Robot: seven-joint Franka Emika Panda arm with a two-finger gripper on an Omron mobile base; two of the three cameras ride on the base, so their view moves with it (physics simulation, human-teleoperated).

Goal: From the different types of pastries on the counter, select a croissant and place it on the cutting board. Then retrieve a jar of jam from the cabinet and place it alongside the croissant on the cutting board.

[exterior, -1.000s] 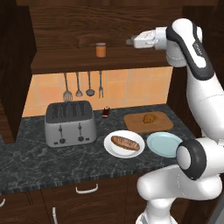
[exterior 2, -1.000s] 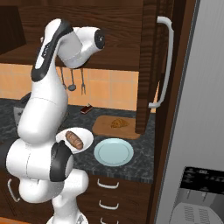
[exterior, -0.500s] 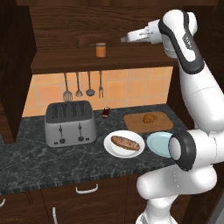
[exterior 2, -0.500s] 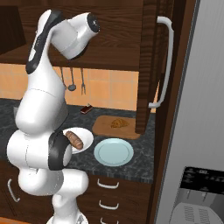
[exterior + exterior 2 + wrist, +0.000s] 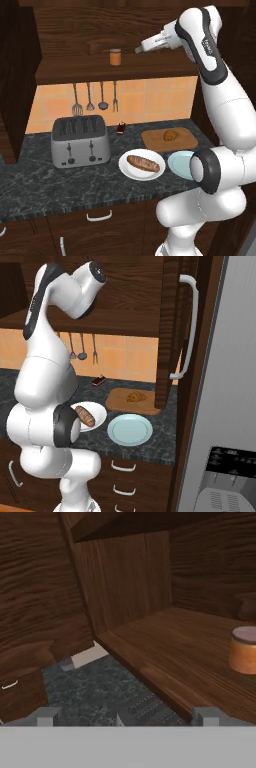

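The jar of jam (image 5: 115,56), orange with a pale lid, stands on the shelf of the dark wood cabinet (image 5: 75,72). My gripper (image 5: 139,49) hovers at shelf height just right of it, open and holding nothing. In the hand view the jar (image 5: 245,650) sits at the right edge, with the open gripper (image 5: 127,717) low in front and the shelf board (image 5: 170,647) between. The croissant (image 5: 171,135) lies on the cutting board (image 5: 155,141) on the counter (image 5: 30,180). From the right side the croissant (image 5: 133,397) rests on the same board (image 5: 117,403).
A brown loaf (image 5: 143,163) lies on a white plate, with a light-blue plate (image 5: 179,162) beside it. A silver toaster (image 5: 80,141) stands to the left, a small dark slice of cake by the wall. An open cabinet door with a grey handle (image 5: 187,326) hangs at the right.
The hand has edged left along the shelf toward the jar while the arm rose and straightened. The jaws have stayed open. Nothing on the counter moved.
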